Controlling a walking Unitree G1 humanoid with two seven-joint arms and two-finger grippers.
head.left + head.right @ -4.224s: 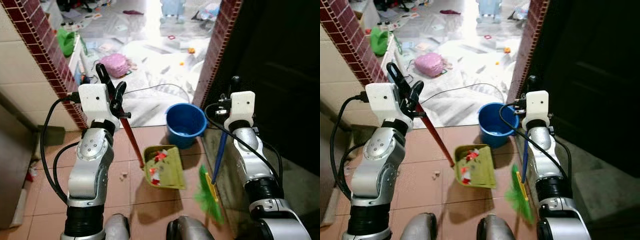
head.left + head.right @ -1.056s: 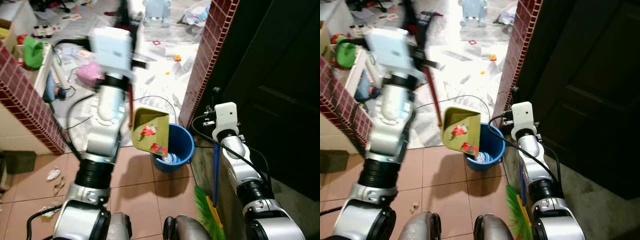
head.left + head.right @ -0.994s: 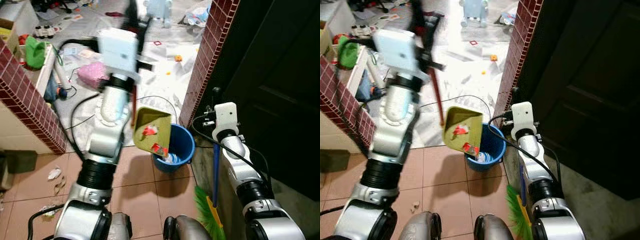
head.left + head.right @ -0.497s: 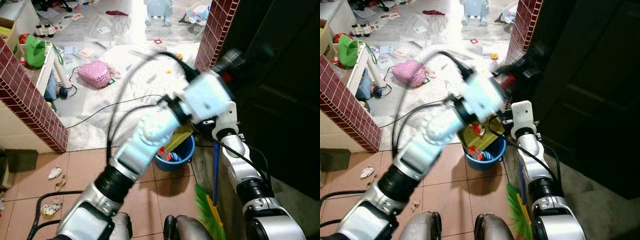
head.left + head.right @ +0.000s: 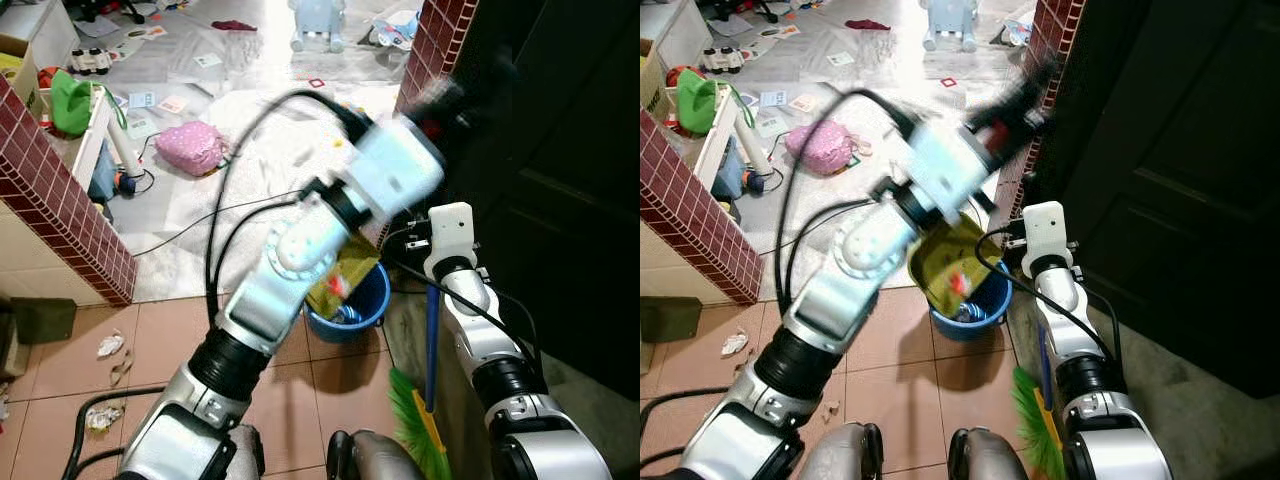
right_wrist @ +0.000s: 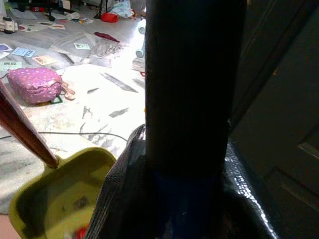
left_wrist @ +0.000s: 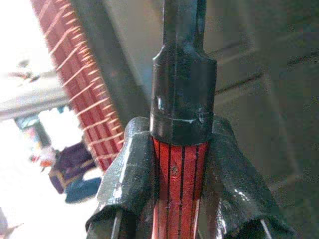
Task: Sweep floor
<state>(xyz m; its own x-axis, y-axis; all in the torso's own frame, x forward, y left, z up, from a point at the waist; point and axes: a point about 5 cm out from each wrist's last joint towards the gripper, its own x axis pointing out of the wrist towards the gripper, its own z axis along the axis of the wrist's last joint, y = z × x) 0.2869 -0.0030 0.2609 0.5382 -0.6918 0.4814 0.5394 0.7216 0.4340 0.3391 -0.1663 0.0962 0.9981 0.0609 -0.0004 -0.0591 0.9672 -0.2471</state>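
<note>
A yellow-green dustpan hangs tilted over the blue bucket, with red scraps near its low edge. My left gripper is shut on the dustpan's red striped handle, just below its black end cap. That arm reaches across to the right, blurred, up by the brick pillar. My right gripper is shut on the broom's blue handle, which stands upright beside the bucket. The green bristles rest on the floor by my right foot.
A red brick pillar and a dark door stand close on the right. Another brick wall is on the left. Paper scraps lie on the tiles at the left. Beyond the doorway are a pink bag, a cable and scattered litter.
The left arm has lifted the dustpan from the floor, swung it right and tipped it over the bucket. The camera has also shifted. The right arm and broom have moved too.
</note>
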